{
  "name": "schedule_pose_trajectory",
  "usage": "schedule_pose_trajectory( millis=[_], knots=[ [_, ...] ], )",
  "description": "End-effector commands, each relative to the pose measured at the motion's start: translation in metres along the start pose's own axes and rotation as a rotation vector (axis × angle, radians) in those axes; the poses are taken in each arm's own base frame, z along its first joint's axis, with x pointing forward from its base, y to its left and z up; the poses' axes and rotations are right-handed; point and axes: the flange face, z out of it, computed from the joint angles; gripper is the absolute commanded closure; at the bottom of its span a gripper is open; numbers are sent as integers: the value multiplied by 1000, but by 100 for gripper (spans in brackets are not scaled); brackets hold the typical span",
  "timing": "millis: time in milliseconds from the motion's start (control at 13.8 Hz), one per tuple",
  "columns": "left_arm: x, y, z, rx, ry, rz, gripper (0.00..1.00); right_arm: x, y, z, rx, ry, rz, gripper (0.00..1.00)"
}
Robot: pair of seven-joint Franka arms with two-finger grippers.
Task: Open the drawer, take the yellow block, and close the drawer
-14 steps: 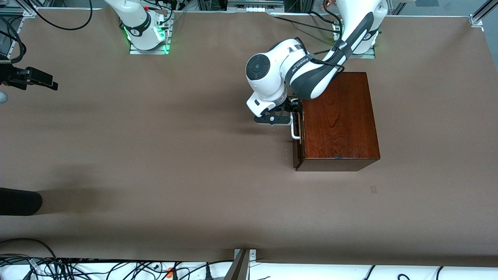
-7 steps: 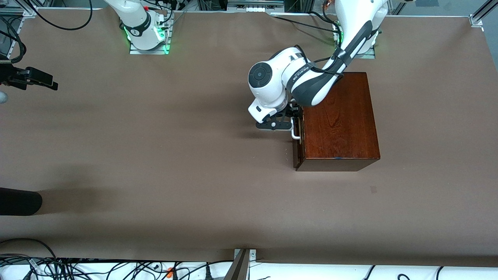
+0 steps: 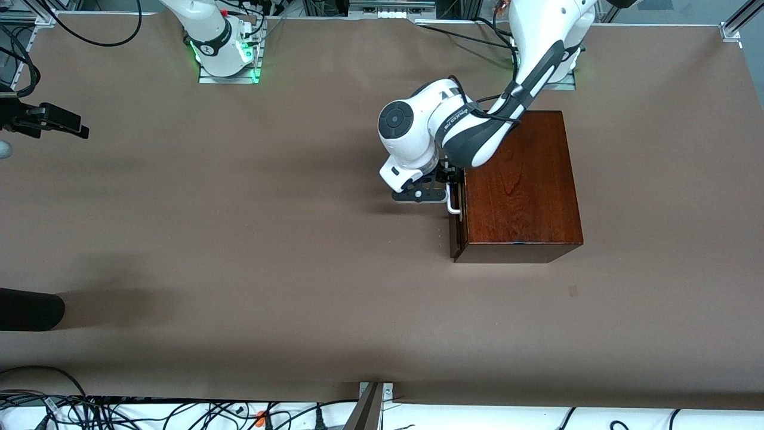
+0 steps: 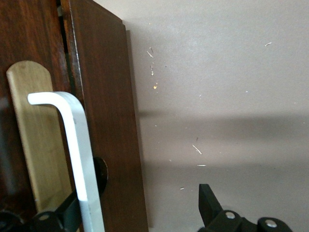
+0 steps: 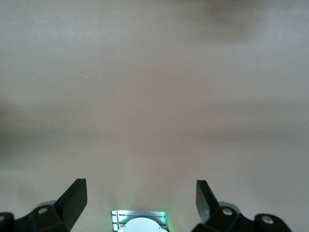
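Note:
The dark reddish-brown wooden box (image 3: 519, 185) stands toward the left arm's end of the table. Its drawer (image 3: 457, 230) has a dark front that sits almost flush, with only a thin gap to the box. My left gripper (image 3: 449, 186) is at the white loop handle (image 3: 453, 204). In the left wrist view the left gripper (image 4: 133, 212) is open and straddles the handle (image 4: 72, 140): one finger sits tucked by the handle's foot, the other fingertip (image 4: 208, 200) stands well off over the table. My right gripper (image 5: 141, 195) waits open high above the table. The yellow block is hidden.
The right arm's base (image 3: 224, 51) glows green at the table's back edge. My black right gripper and a dark rounded object (image 3: 30, 309) reach in at the right arm's end. Cables (image 3: 119, 412) lie along the edge nearest the camera. Brown table (image 3: 268, 239) spreads in front of the drawer.
The left arm has shifted slightly, bringing its gripper a little along the drawer front to the handle. The drawer and the right arm have not moved.

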Motion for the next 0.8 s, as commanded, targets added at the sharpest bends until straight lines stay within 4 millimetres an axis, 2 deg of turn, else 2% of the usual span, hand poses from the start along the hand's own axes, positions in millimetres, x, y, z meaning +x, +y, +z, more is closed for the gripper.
schedule_pose_trajectory(
  millis=[0, 290, 508, 726],
  knots=[
    [0, 13, -12, 0, 45, -24, 0, -3, 2, 1, 3, -9, -7, 0],
    [-6, 44, -18, -29, 54, -53, 0, -3, 4, 1, 3, -9, -4, 0],
    [-8, 57, -18, -39, 56, -46, 0, -4, 5, 1, 4, -9, -1, 0],
    [-8, 61, -21, -49, 56, -53, 0, -4, 6, 1, 4, -9, -1, 0]
  ],
)
